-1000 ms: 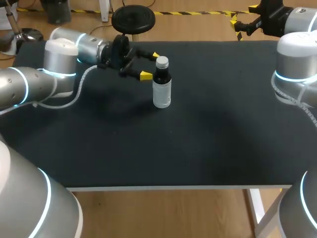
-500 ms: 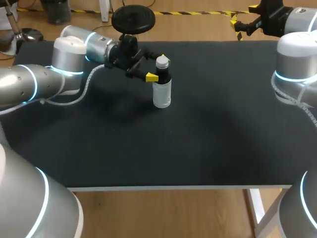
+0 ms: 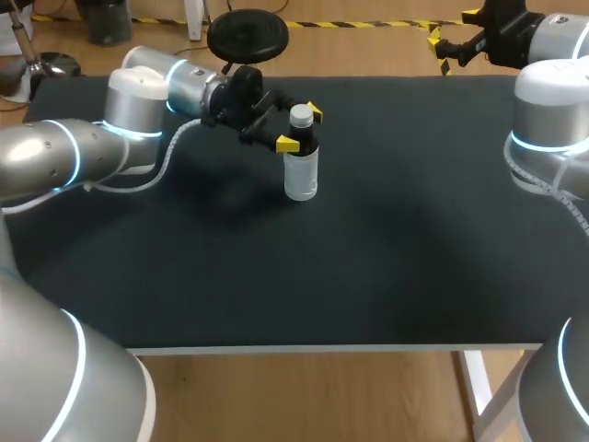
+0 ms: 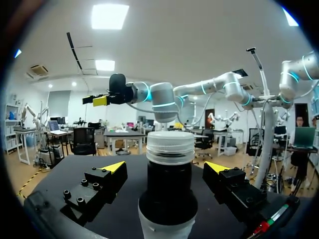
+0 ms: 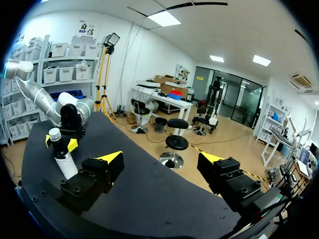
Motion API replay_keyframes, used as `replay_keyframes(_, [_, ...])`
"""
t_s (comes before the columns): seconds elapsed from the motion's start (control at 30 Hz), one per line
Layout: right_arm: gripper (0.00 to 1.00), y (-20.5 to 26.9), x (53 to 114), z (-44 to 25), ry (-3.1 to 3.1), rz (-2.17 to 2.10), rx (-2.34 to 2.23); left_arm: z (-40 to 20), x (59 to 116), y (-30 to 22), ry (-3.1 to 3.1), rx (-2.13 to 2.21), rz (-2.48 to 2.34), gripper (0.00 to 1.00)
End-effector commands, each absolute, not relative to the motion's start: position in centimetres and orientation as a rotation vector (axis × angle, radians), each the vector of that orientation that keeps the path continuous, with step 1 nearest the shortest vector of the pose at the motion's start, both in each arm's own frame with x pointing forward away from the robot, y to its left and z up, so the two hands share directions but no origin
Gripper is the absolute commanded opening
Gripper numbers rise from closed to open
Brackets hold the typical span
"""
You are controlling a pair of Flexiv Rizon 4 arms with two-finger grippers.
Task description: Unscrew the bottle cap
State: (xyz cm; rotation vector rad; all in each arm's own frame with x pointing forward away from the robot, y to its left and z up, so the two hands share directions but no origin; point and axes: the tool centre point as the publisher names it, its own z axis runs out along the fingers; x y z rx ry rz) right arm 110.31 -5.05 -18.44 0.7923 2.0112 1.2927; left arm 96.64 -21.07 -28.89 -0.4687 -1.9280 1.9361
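Bottle (image 3: 301, 170): 1, likely light, tippy | cap (image 3: 301, 115) ridged, grippy | our left gripper (image 3: 301, 129), from 10 o'clock, fingers apart astride neck | we'd pinch cap.

Bright, even overhead light, soft faint shadows on dark table (image 3: 386, 267)

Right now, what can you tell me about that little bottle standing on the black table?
The bottle is small and stands upright on the black table, toward its far side. Its lower body looks pale, likely plastic; the upper part is dark. A ribbed whitish cap is still on top. The left gripper straddles the dark neck, fingers open with a gap each side, so only the table touches it.
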Motion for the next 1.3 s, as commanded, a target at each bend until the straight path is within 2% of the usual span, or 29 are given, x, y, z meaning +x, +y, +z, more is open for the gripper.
replay_keyframes(0.03, [1.00, -5.0, 110.4, -18.4, 2.013, 1.291, 0.793, -29.1, 97.1, -21.1, -1.904, -0.493, 1.929, 1.00])
replay_keyframes(0.5, [1.00, -5.0, 110.4, -18.4, 2.013, 1.291, 0.793, -28.8, 97.0, -21.0, -1.903, -0.515, 1.920, 0.98])
replay_keyframes(0.53, [1.00, -5.0, 110.4, -18.4, 2.013, 1.291, 0.793, -28.8, 97.0, -21.0, -1.903, -0.516, 1.919, 0.90])
replay_keyframes(0.57, [1.00, -5.0, 110.4, -18.4, 2.013, 1.291, 0.793, -28.8, 97.0, -21.0, -1.903, -0.517, 1.919, 0.73])
replay_keyframes(0.63, [1.00, -5.0, 110.4, -18.4, 2.013, 1.291, 0.793, -28.8, 97.0, -21.0, -1.904, -0.521, 1.916, 0.49])
replay_keyframes(0.77, [1.00, -5.0, 110.4, -18.4, 2.013, 1.291, 0.793, -28.8, 96.9, -21.0, -1.906, -0.525, 1.912, 0.28])
replay_keyframes(0.87, [1.00, -5.0, 110.4, -18.4, 2.013, 1.291, 0.793, -28.7, 96.9, -21.0, -1.907, -0.529, 1.912, 0.00])
replay_keyframes(1.3, [1.00, -5.0, 110.4, -18.4, 2.013, 1.291, 0.793, -28.0, 97.6, -19.6, -1.952, -0.543, 1.924, 0.00])
